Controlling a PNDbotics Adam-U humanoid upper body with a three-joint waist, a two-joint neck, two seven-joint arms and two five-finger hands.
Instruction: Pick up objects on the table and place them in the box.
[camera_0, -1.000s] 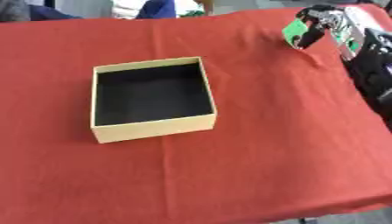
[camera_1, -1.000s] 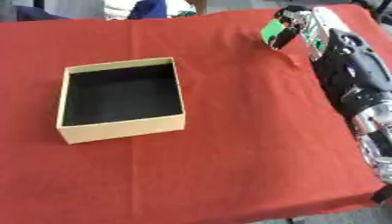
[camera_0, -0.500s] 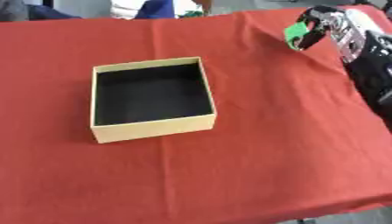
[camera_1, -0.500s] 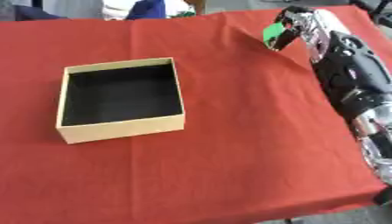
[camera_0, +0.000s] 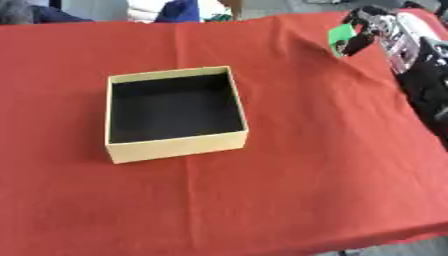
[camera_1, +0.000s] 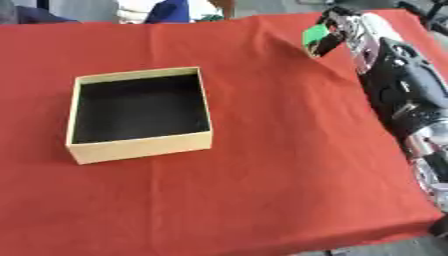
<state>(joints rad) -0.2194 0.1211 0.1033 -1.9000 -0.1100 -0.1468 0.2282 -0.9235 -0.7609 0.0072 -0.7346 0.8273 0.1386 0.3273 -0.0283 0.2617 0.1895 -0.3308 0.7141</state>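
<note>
grasping green object (camera_1: 315, 36) — right hand (camera_1: 343, 31), far corner; box (camera_0: 173, 114) sits open.

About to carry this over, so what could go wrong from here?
The right robot hand holds the green object at the far right of the red cloth, well away from the box. It could slip out mid-carry. The cloth is wrinkled beside the hand and could snag.

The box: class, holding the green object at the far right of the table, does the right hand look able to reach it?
Probably yes: the red cloth between the right hand, curled round the green object, and the box lies bare.
</note>
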